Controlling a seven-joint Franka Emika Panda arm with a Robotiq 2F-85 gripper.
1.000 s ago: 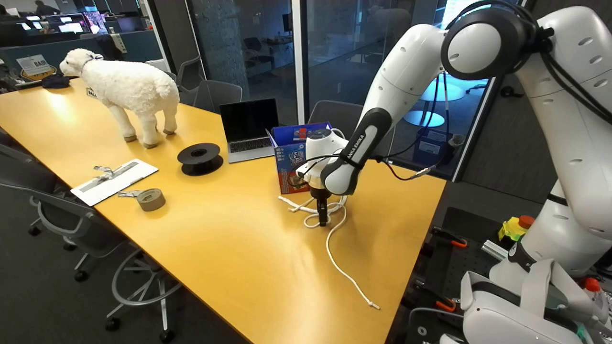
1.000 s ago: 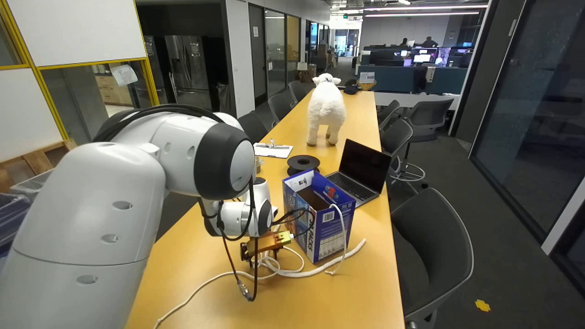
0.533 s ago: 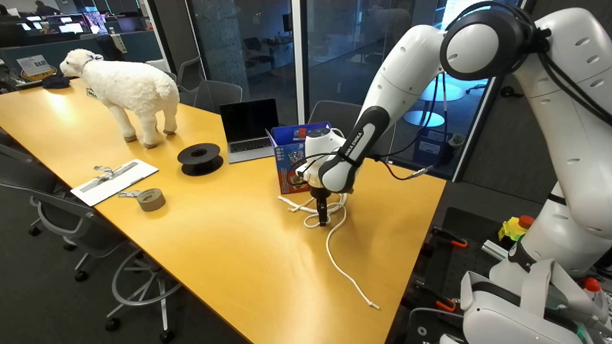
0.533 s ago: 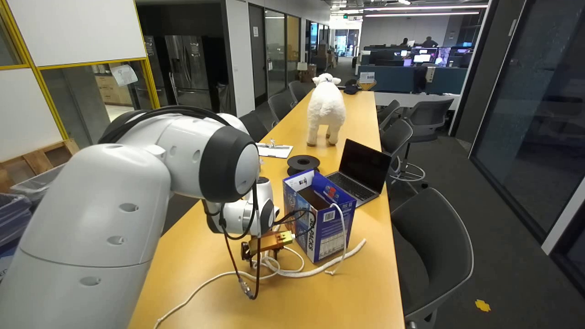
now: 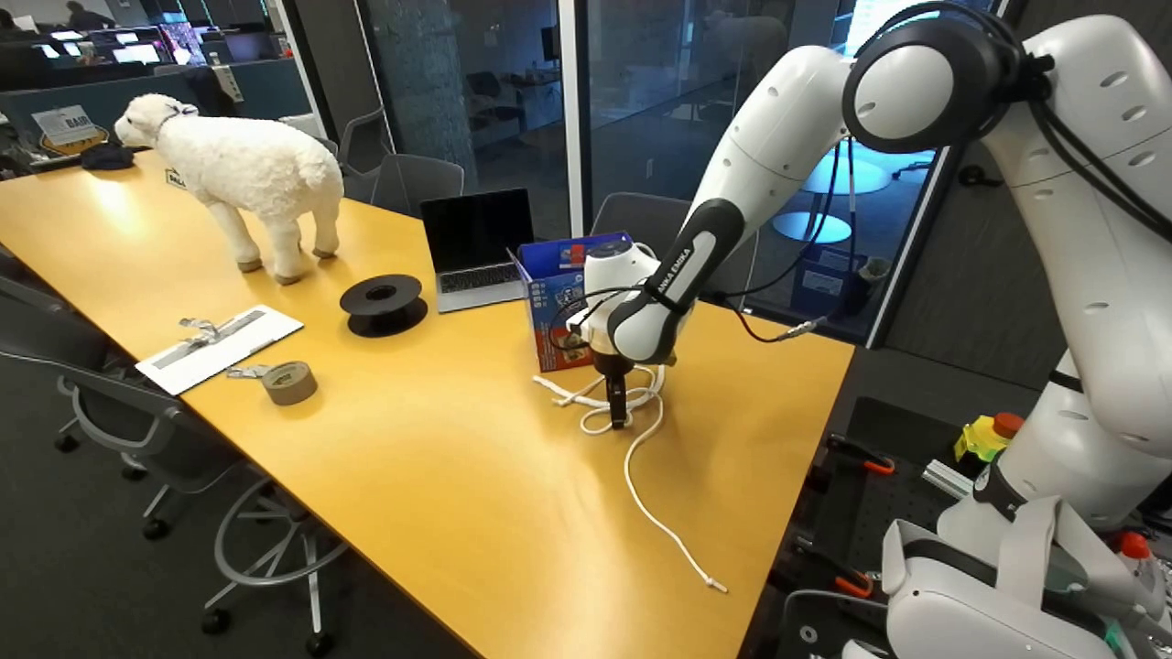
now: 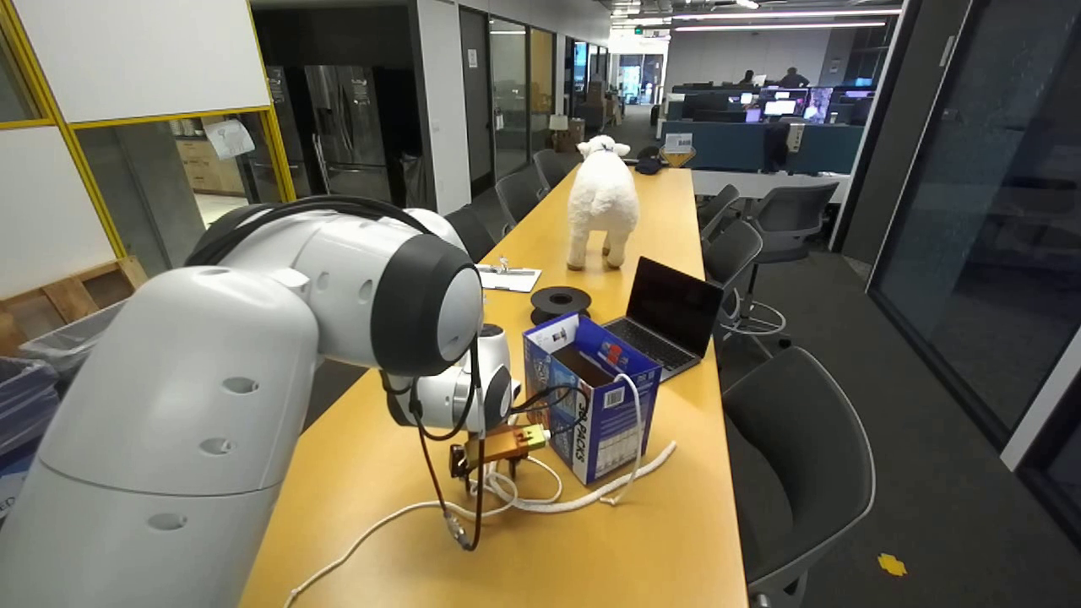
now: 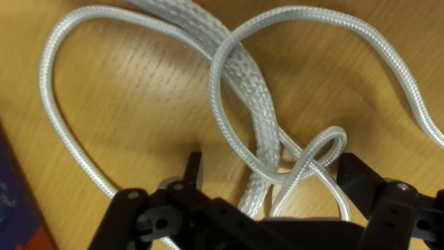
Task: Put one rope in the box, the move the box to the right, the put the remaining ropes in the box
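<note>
White rope bunches between the spread jaws of my gripper, lower centre of the wrist view, so I should close slowly, trapping every crossing.

In an exterior view you look from above, slantwise across the table, with the arm over the right half and a glass wall behind. In an exterior view you look from close by the arm, along the table toward the toy sheep. In both exterior views you see the box and laptop. Your wrist view faces down, very near the ropes, with the gripper along the bottom.
</note>
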